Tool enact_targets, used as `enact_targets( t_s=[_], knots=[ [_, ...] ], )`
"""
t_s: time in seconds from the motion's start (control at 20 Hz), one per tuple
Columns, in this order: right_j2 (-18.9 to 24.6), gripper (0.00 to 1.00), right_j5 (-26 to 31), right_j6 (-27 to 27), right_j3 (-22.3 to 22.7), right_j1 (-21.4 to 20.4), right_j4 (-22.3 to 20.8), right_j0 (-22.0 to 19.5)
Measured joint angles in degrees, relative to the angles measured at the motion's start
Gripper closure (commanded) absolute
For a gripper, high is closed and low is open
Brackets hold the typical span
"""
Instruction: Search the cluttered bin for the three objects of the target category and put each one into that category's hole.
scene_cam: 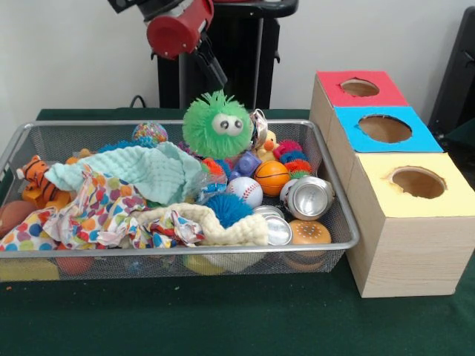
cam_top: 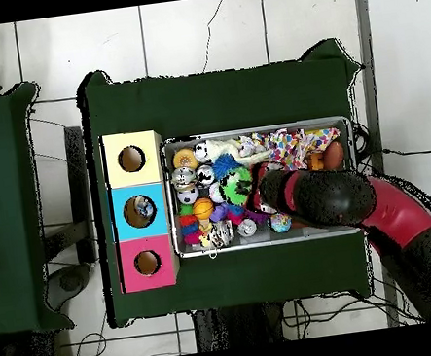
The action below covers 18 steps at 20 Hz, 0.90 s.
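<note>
A wire bin (scene_cam: 338, 215) holds a jumble of toys. A green spiky ball with googly eyes (scene_cam: 217, 124) hangs from my gripper above the bin, higher than the other toys. My arm (scene_cam: 211, 68) comes down right behind it, and the gripper's tip shows at the ball's top. In the overhead view the arm's black end (cam_top: 274, 193) lies beside the green ball (cam_top: 237, 185). A small basketball (scene_cam: 272, 176), a baseball (scene_cam: 245, 190), a blue fuzzy ball (scene_cam: 228, 209), two shiny cans (scene_cam: 309, 197) and a toy burger (scene_cam: 309, 233) lie at the bin's right end.
Three boxes with round holes stand to the right of the bin: red (scene_cam: 360, 87), blue (scene_cam: 384, 128), yellow (scene_cam: 418, 182). A mint cloth (scene_cam: 148, 172), a dotted cloth (scene_cam: 96, 215) and a cream cloth (scene_cam: 215, 226) cover the left and middle. A toy tiger (scene_cam: 37, 180) lies at the far left.
</note>
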Motion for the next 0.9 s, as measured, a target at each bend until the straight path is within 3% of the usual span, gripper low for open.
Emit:
enact_targets(
  t_s=[0.35,0.9],
  knots=[
    [0.0,1.00,0.0,0.0,2.3,-2.8,1.3,0.0],
    [-0.3,1.00,0.0,0.0,2.7,-3.1,1.8,-0.1]
  ],
)
